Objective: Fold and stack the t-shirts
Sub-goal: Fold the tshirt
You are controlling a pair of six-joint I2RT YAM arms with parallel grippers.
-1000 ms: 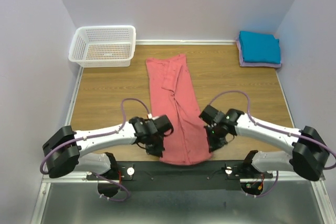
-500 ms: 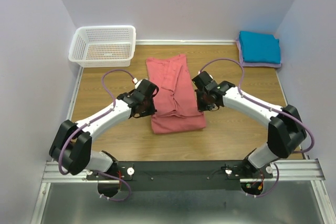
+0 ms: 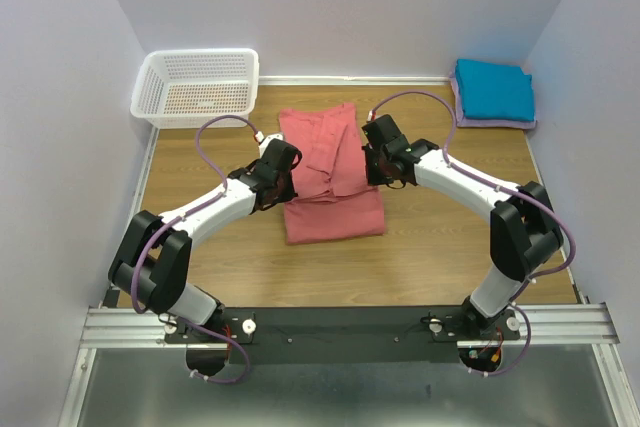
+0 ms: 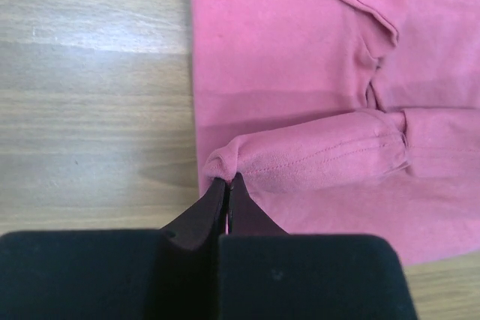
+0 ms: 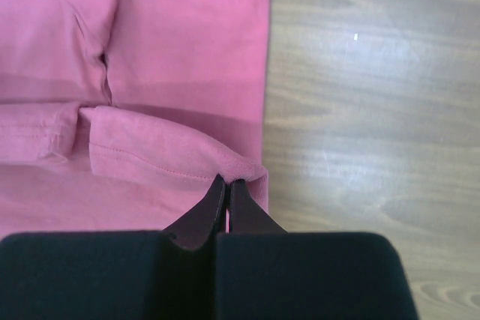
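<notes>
From the top camera I have the salmon-pink soft cloth t-shirt (image 3: 335, 212) lying mid-tabletop as a long strip, its near end doubled over towards the far end. The left hand (image 3: 283, 175) and right hand (image 3: 377, 165) sit at its left and right edges, each holding a corner of that flap. The teal-blue folded t-shirt (image 3: 493, 89) rests on the pale lavender t-shirt (image 3: 470, 122) at the far right corner, and the white plastic lattice basket (image 3: 195, 87) stands at the far left. My worry here is skew: the right hand sits a little farther than the left, so if one gets ahead the fold line could run crooked. In the left wrist view the left hand (image 4: 227, 179) is pressed together on a small pucker of hem at the shirt's left edge, with the wooden tabletop (image 4: 90, 110) just beside it. The bite looks thin, and I judge a tug could pull it free and drop the flap short. In the right wrist view the right hand (image 5: 227, 179) is likewise clamped on the hemmed corner at the right edge, cloth bunched at the tips. Letting go with that bunch in place could leave a ridge, and dragging low could shift the layer beneath.
</notes>
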